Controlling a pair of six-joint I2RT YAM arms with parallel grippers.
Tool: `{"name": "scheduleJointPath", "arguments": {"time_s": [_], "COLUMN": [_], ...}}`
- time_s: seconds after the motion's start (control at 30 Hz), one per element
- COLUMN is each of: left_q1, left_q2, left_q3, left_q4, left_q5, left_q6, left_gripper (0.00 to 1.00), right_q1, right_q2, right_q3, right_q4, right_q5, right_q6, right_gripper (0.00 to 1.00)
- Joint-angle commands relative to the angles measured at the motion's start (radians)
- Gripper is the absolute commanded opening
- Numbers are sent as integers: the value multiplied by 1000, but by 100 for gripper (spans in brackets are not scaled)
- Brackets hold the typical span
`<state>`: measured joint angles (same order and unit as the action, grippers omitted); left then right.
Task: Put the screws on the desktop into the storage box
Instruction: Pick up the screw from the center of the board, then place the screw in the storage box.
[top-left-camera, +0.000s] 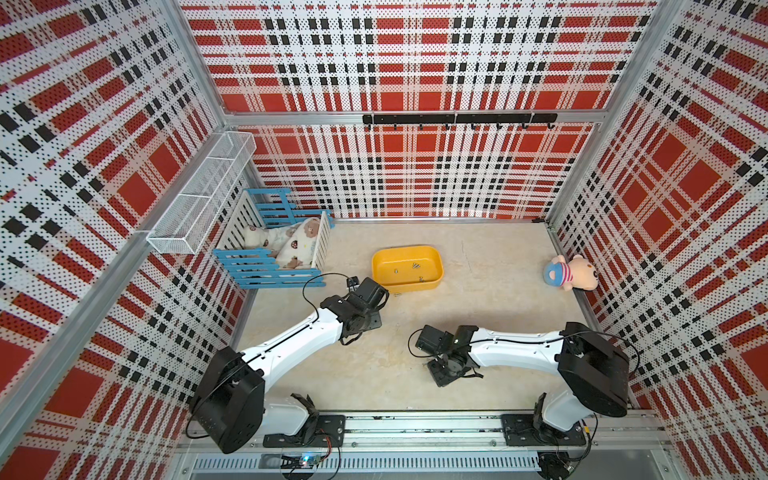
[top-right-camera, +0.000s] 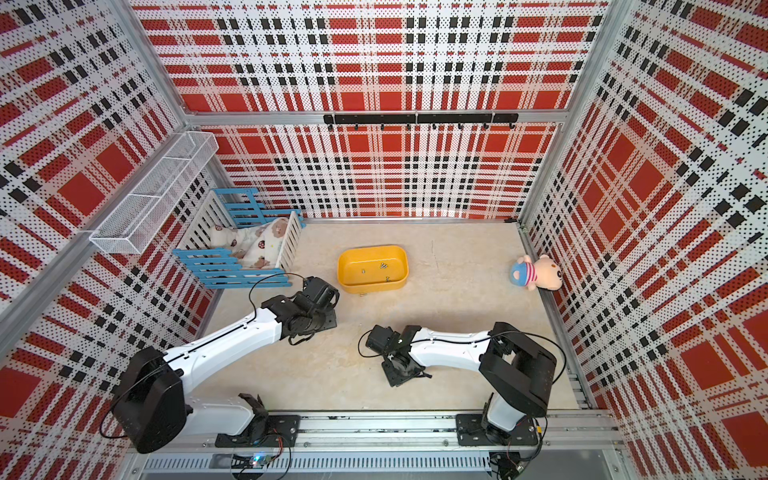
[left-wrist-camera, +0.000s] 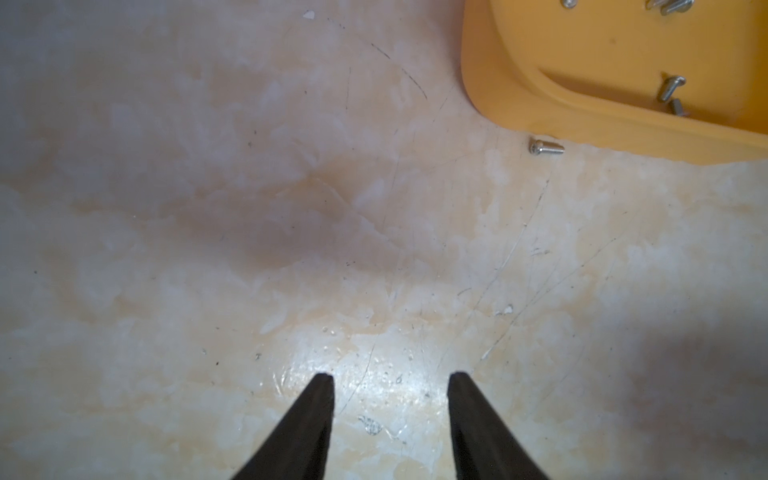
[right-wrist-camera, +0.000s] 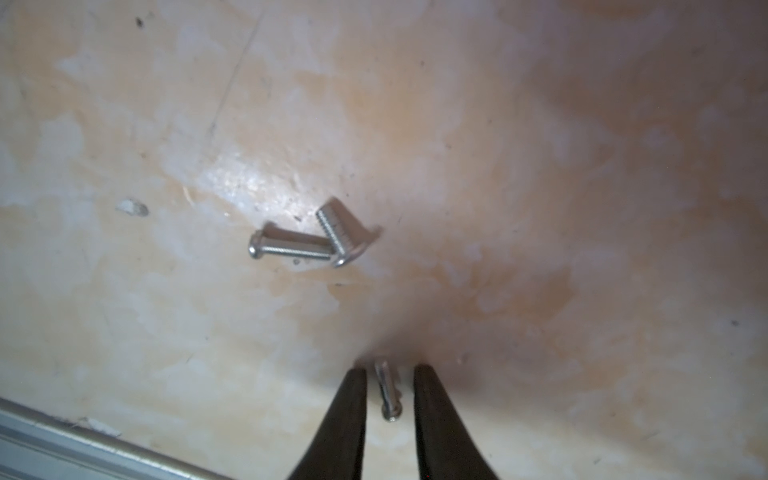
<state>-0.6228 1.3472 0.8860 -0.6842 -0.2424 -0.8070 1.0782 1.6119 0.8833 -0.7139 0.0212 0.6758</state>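
Note:
The yellow storage box (top-left-camera: 405, 249) (top-right-camera: 372, 248) stands mid-desktop (top-left-camera: 478, 299) with several screws (top-left-camera: 415, 264) inside. One screw (left-wrist-camera: 545, 146) (top-left-camera: 397, 294) lies on the desktop just outside the box's near wall (left-wrist-camera: 498, 104). My left gripper (left-wrist-camera: 390, 378) hovers open over bare desktop, short of that screw, nothing between its fingers. My right gripper (right-wrist-camera: 390, 372) is down at the desktop near the front rail, its narrow-set fingers straddling a screw (right-wrist-camera: 387, 390) with a small gap on each side. Two more screws (right-wrist-camera: 291, 248) (right-wrist-camera: 336, 232) lie touching each other just beyond it.
A blue-and-white slatted crate (top-left-camera: 274, 249) holding soft cloth toys sits at the back left, under a white wire basket (top-left-camera: 199, 199) on the wall. A plush pig (top-left-camera: 571, 272) lies at the right edge. The metal front rail (right-wrist-camera: 83, 444) runs close behind my right gripper.

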Motion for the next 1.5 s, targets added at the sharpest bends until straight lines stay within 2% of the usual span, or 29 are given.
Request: {"name": "scheduleJointPath", "arguments": {"time_s": [0.0,0.37,0.7,0.83,1.07,1.23,1.47], "left_q1": [5,7,14,15,14,15,18], "left_q2": [-23,-30,-37,-50,-86,-109,-120], "left_q3": [-13,-20,-32,-39,-50,-50,-52], "left_q4": [9,9,9,12,11,0,-8], "left_q5": [2,0,0,-2,0,-1,-4], "left_q6": [6,7,5,-1,-13,-20,-19], "left_gripper": [51,51,51,51,51,51,51], "right_q1": [9,8,-17,-85,-216,-292,-368], "right_q2": [22,5,-56,-29,171,350,586], "right_q3": [-14,9,167,301,695,984,1270], "right_q4": [-4,-34,-155,-176,-210,-250,-287], "right_q5": [8,24,100,110,155,151,83], "right_q6": [8,1,-35,-112,-264,-308,-324], "right_gripper": [20,5,2,2,2,2,2]}}
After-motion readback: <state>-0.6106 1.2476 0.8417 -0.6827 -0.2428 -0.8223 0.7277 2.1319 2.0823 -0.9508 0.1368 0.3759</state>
